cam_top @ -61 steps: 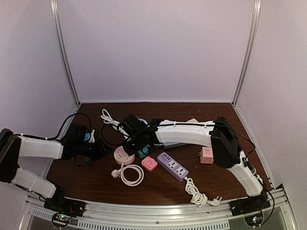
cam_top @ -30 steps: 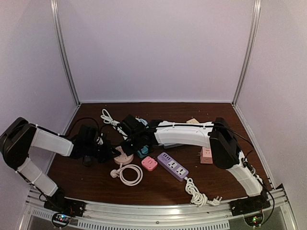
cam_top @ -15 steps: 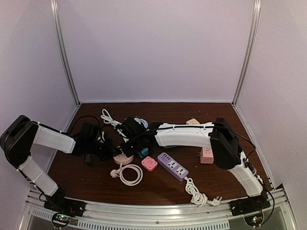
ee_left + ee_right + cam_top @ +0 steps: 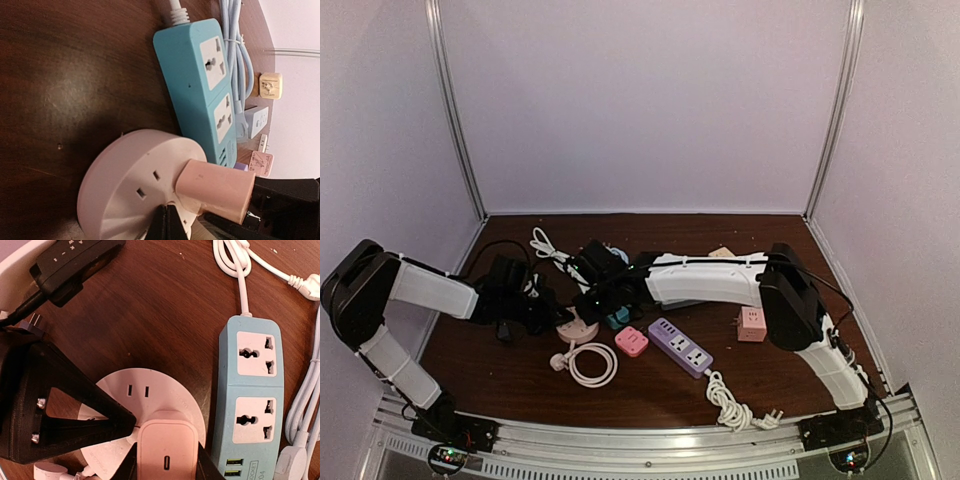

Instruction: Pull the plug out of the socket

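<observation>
Left of centre on the dark wooden surface (image 4: pixel 510 375), the round pale-pink socket disc (image 4: pixel 578 326) lies flat. The blocky pink plastic plug (image 4: pixel 166 447) is seated upright in it, so the task's thing is not yet free.

What changed over the last 2 seconds is all on the left side. The left arm swung in from the surface's left edge, and the left end effector (image 4: pixel 166 225) now sits on the disc's top face, just beside the plug. From the left wrist view its 2 fingertips look pinched together with nothing between them, pressing down like a single point. Over the last 0.5 second it has barely shifted, which I read as it having settled.

The right end effector (image 4: pixel 166 461) has stayed put the whole time, clenched on the plug. The right wrist view shows 1 black finger touching each flank of the pink body.

For the task, that means I now have a brace. The disc looks light and would likely lift with the plug if nothing held it down. My judgement is that the next move is a straight pull by the right arm along the plug's axis, away from the disc, with the left pressing throughout. The long teal 2-outlet power strip (image 4: pixel 252 390) lies just beside the disc, so a sideways tug could knock it.
</observation>
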`<state>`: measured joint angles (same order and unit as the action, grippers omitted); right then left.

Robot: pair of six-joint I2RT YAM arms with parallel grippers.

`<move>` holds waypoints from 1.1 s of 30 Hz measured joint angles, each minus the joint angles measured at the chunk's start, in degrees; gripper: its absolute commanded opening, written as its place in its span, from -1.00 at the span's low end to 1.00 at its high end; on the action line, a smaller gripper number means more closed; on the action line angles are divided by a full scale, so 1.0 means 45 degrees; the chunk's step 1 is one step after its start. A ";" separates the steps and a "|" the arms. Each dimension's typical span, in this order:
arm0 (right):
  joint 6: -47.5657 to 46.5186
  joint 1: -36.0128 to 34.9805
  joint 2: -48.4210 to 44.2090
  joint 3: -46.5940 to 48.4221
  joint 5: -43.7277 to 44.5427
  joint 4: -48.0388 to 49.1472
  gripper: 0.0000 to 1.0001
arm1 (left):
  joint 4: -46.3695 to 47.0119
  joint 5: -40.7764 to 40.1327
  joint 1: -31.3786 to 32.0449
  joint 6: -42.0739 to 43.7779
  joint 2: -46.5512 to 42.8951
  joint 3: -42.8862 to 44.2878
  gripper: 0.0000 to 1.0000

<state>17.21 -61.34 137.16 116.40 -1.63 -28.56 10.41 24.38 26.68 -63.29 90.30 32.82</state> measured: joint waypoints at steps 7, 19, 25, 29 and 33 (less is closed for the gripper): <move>-0.0175 -0.0141 -0.0010 0.0000 0.0078 0.0000 -0.67 | -0.0180 -0.0029 0.0005 0.0000 0.0039 0.0097 -1.00; -0.1020 -0.0233 -0.0491 -0.0578 0.0631 -0.0068 -0.68 | -0.0894 -0.0627 0.0146 -0.0005 -0.0219 0.0413 -1.00; -0.1219 -0.0131 -0.0792 -0.0704 0.0447 -0.0510 -0.69 | -0.1156 -0.1360 0.0068 -0.0010 -0.0379 0.0413 -1.00; -0.1171 -0.0073 -0.0874 -0.0724 0.0092 -0.0593 -0.69 | -0.1661 -0.1923 0.0058 0.0024 -0.0393 0.0452 -1.00; -0.1015 0.0000 -0.1418 -0.0763 -0.0287 -0.0151 -0.70 | -0.2603 -0.2220 -0.0044 0.0107 -0.0243 0.0272 -1.00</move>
<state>12.64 -61.34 130.78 112.97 -2.92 -29.23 -1.30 14.39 26.48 -62.81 89.21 34.04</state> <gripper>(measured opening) 0.290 0.009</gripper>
